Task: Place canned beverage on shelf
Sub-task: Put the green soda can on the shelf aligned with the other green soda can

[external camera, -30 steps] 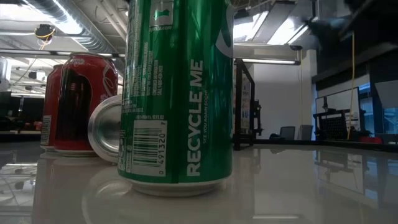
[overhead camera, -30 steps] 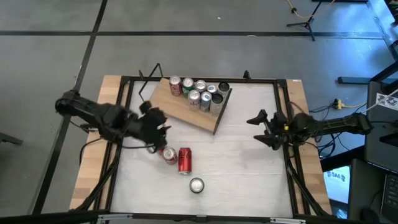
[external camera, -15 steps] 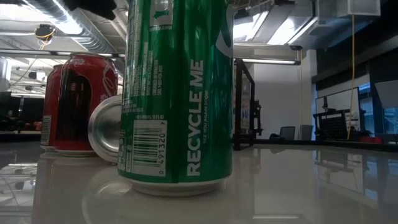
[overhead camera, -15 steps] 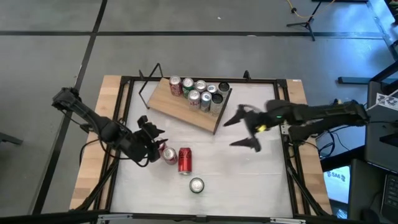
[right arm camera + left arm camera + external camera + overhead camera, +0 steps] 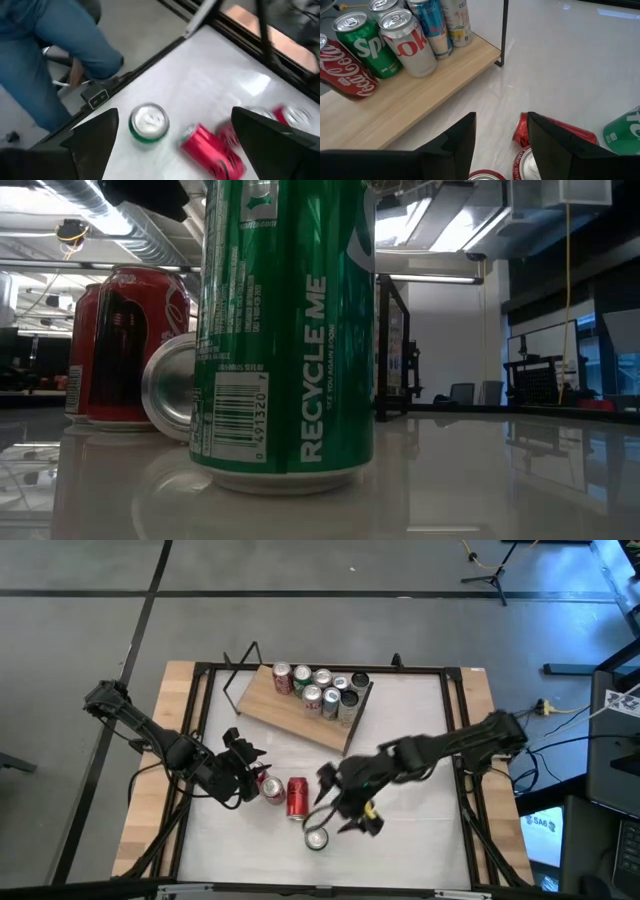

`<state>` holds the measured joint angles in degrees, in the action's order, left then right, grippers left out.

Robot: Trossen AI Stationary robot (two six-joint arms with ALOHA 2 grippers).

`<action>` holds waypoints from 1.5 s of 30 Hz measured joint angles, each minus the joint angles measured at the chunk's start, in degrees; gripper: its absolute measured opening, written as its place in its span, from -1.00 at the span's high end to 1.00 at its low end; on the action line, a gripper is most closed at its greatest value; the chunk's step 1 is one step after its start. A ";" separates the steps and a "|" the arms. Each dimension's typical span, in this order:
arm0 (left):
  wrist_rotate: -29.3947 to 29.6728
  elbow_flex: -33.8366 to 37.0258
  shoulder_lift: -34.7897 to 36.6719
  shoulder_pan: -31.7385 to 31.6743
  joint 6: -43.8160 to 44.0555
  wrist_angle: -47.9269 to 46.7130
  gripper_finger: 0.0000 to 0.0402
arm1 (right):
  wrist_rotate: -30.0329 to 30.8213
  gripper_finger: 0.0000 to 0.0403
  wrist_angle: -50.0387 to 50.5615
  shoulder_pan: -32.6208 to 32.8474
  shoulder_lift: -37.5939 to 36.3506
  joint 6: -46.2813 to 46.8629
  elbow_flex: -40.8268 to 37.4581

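Note:
The shelf (image 5: pixel 290 712) stands at the table's far middle, its wooden board (image 5: pixel 420 105) carrying several upright cans (image 5: pixel 322 690). Toward the near edge, a green can (image 5: pixel 316 838) stands upright on its base. A red can (image 5: pixel 297 797) lies on its side beside it, and another red can (image 5: pixel 271 787) sits to its left. My right gripper (image 5: pixel 335 805) hovers open over the green can (image 5: pixel 149 121) without touching it. My left gripper (image 5: pixel 252 772) hangs open just above the left red can, whose top (image 5: pixel 530 167) shows below the fingers.
A black metal frame (image 5: pixel 195 740) runs round the tabletop. Bare table lies to the right of the cans (image 5: pixel 420 830). A person in jeans (image 5: pixel 55 45) is beyond the table's edge. In the low view the green can (image 5: pixel 285 330) stands in front of a red can (image 5: pixel 125 345).
My right gripper has swept from the table's right edge toward the near middle, rolling as it went, and now hangs over the green can, still open. My left gripper has sunk toward the near edge above the red cans, then kept still. No can has moved.

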<state>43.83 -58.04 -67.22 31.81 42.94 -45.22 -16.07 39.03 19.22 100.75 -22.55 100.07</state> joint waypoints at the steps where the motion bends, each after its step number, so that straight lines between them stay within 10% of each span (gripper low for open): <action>1: 0.02 0.00 0.00 0.00 0.00 -0.01 0.18 | -0.03 -0.89 0.31 0.49 1.51 -0.74 1.42; 45: -0.46 0.00 -0.04 -0.01 -0.02 0.35 0.18 | 1.36 -0.89 0.02 3.34 20.91 -2.86 5.22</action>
<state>43.38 -58.04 -67.26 31.80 42.92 -44.87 -14.71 39.05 22.57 121.67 -25.41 105.30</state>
